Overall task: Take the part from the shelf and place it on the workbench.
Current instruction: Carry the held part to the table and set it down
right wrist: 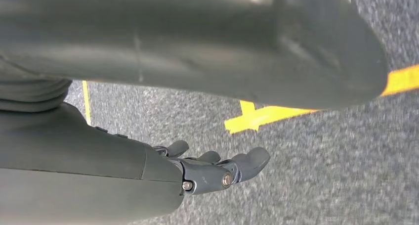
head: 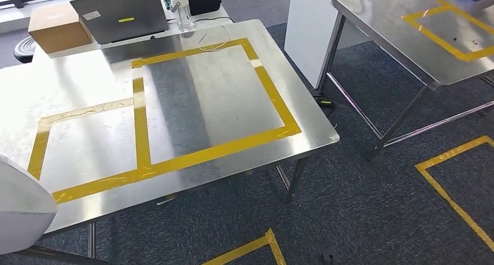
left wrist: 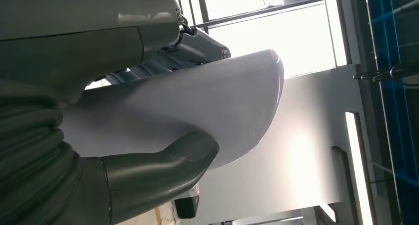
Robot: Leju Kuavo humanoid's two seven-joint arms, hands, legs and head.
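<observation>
A smooth white curved part (head: 20, 204) shows at the lower left of the head view, above the near left corner of the steel workbench (head: 303, 116). My left hand (left wrist: 148, 106) grips that white part (left wrist: 197, 111), with the thumb under it and the darker fingers over its top. My right hand (right wrist: 217, 168) hangs over grey carpet with its fingers apart and nothing in them. The workbench top carries yellow tape rectangles (head: 204, 96), and the taped areas are bare.
At the workbench's far edge stand a laptop (head: 122, 14), a cardboard box (head: 58, 27), a clear bottle (head: 182, 10) and a white cable (head: 212, 41). A second steel table (head: 408, 38) stands to the right. Yellow tape lines (head: 454, 189) mark the carpet.
</observation>
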